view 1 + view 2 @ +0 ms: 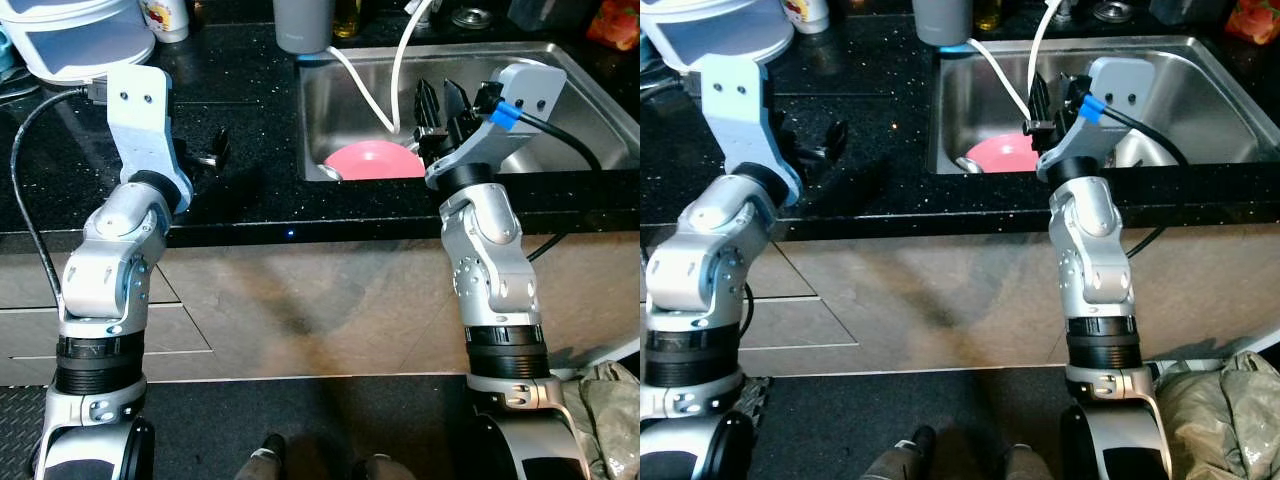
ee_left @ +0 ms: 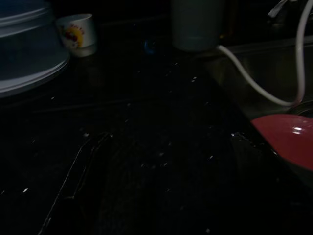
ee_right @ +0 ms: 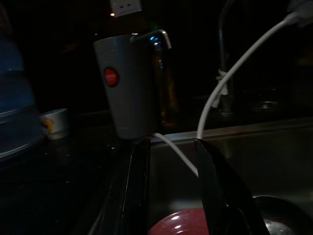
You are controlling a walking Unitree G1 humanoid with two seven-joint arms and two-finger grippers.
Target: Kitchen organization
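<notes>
Two silver arms rise from the lower frame edge toward a black speckled stone countertop (image 1: 250,190). The right gripper (image 1: 441,108) hangs over the stainless steel sink (image 1: 590,110) at 1 o'clock, its fingers (image 3: 215,196) apart and holding nothing, directly above a round pink plate (image 1: 375,160) lying in the sink bottom. The left gripper (image 1: 213,152) hovers low over the countertop at 10 o'clock; its finger state cannot be determined. A grey cylindrical container (image 1: 302,24) stands at 12 o'clock, just beside the sink rim.
</notes>
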